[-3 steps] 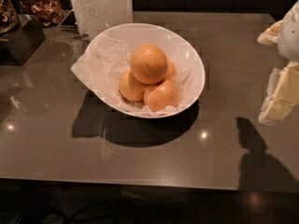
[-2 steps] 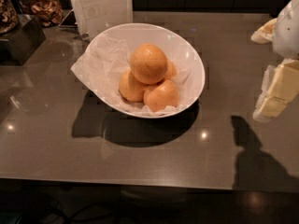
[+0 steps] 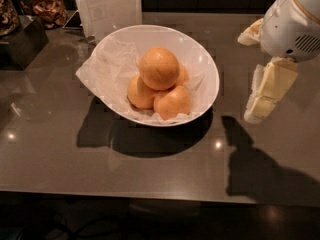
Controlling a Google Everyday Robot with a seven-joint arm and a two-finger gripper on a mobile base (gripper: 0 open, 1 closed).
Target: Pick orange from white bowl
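The orange (image 3: pixel 159 67) is the biggest fruit and sits on top of three smaller oranges in the white bowl (image 3: pixel 202 59). The bowl is lined with crinkled white paper and stands on the dark grey counter, at centre. My gripper (image 3: pixel 254 71) hangs above the counter to the right of the bowl, a short way off its rim. Its two pale fingers stand apart, one at the top (image 3: pixel 249 35) and one lower down (image 3: pixel 266 90). It holds nothing.
A white sign stand (image 3: pixel 109 6) is just behind the bowl. A dark box (image 3: pixel 22 41) and containers of snacks (image 3: pixel 47 9) stand at the back left. The counter's front edge (image 3: pixel 150 196) runs along the bottom.
My gripper has moved left, closer to the bowl, and more of the arm has come into view. The oranges and the bowl have not moved.
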